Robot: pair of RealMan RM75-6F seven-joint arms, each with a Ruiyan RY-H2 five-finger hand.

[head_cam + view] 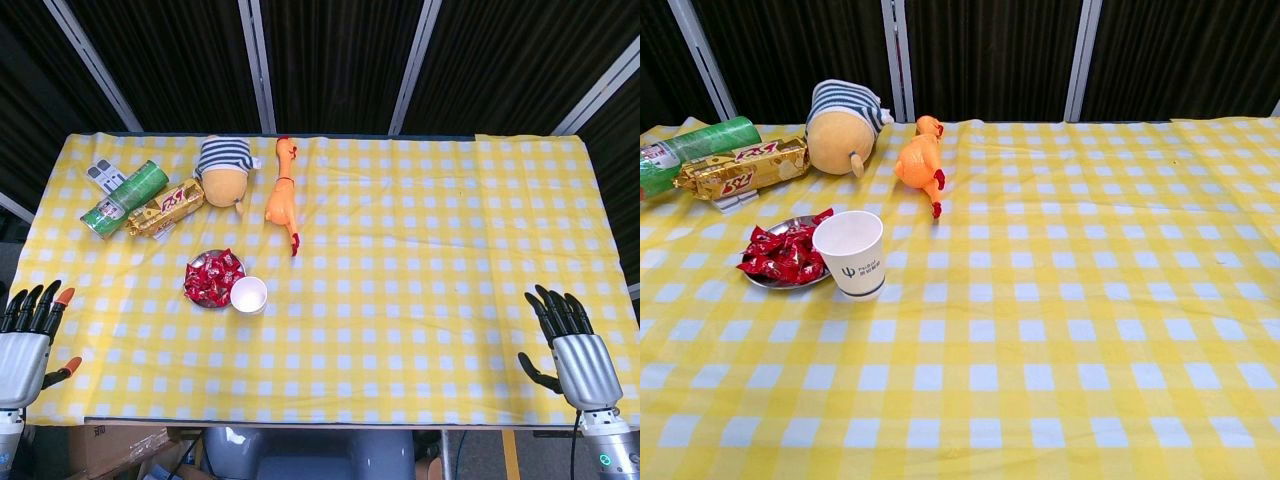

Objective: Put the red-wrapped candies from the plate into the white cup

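The worktop (pixel 420 300) is covered by a yellow-and-white checked cloth, and both hands hover over its near edge, well apart from everything on it. The left hand (pixel 25 335) is at the near left corner with its fingers (pixel 40 305) spread apart and holding nothing; the right hand (pixel 570 345) is at the near right corner, its fingers likewise spread and empty. Neither hand shows in the chest view. The red-wrapped candies (pixel 212 277) lie heaped on a small metal plate (pixel 765 282) toward the left of the worktop, and none are visible in the cup. The white cup (pixel 248 295) stands upright, touching or just beside the plate's near right rim, its mouth open upward and a small dark printed mark on its side in the chest view. Farther back, along the far left part of the cloth, lies a green cylindrical can (pixel 124 199) on its side, with a gold-wrapped snack bar (pixel 166 208) just beside it and a small white and grey item (pixel 105 174) behind the can. To the right of these sits a plush toy in a striped cap (pixel 223 171), and next to it an orange rubber chicken (pixel 283 197) lies stretched toward the front.
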